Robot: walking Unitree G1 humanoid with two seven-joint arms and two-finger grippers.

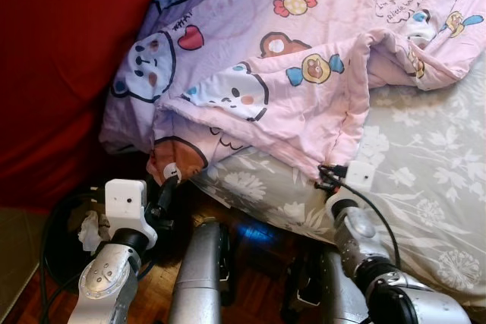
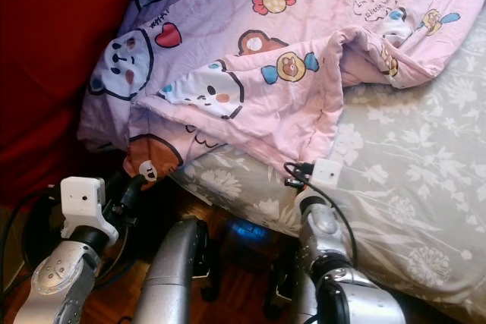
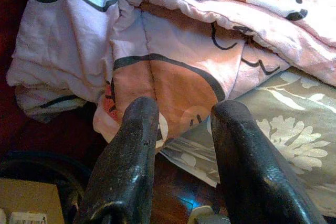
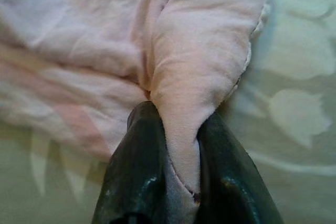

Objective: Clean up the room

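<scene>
Right now my right hand pinches the pink blanket's folded edge; my left hand, spread, points at its hanging corner just ahead, beside the bed.

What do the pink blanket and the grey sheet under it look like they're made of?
Blanket: soft, matte, lightly padded printed fabric, probably cotton; it bunches thickly where the right hand pinches it. Sheet: thin, smooth woven fabric with a pale leaf print, lying flat.

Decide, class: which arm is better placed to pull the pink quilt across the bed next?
Right: the right gripper is shut on the quilt edge. The left gripper is open below its corner.
</scene>
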